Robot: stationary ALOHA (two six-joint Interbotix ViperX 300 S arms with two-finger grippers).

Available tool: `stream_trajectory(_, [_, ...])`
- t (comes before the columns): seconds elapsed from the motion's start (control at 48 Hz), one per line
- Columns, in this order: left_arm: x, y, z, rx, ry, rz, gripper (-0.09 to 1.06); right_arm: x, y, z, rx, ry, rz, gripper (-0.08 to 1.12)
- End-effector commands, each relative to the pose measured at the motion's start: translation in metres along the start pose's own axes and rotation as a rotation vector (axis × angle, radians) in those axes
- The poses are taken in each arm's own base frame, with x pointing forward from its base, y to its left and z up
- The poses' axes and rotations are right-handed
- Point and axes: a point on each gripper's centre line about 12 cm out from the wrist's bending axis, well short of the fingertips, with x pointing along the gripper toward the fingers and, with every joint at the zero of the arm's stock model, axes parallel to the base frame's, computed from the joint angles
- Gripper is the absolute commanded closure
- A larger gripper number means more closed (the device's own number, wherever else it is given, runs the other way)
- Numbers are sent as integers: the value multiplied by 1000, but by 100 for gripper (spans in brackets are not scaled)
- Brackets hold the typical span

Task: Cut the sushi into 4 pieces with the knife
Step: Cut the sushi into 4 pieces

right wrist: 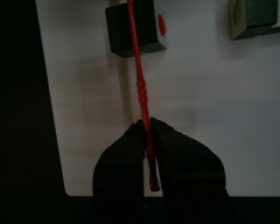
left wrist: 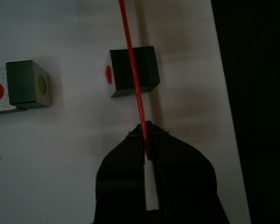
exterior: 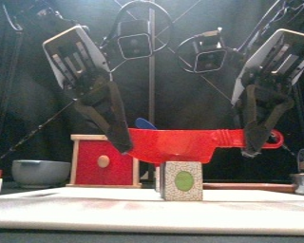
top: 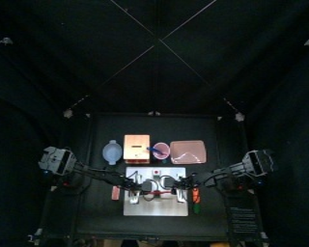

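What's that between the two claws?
A red knife spans from the left gripper to the right gripper, each shut on one end; the front view shows it.

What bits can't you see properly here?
- Top view: things on the white cutting board are too small to tell apart.
- Front view: a blue thing is mostly hidden behind the red knife.
- Right wrist view: one sushi piece is cut off by the edge.
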Motion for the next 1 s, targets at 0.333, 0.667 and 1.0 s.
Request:
stream_trajectory(0.333, [9,1,-6,8,35,4,67,4,-5,-1,20,12,-9,89])
stream_trajectory(0.667, [16,2,-14,4,61,7,67,13,-5,-5,20,36,-12,90])
stream_trajectory(1.0, [30,4,-27,3,113,14,67,31,-6,-18,51,85,-16,90])
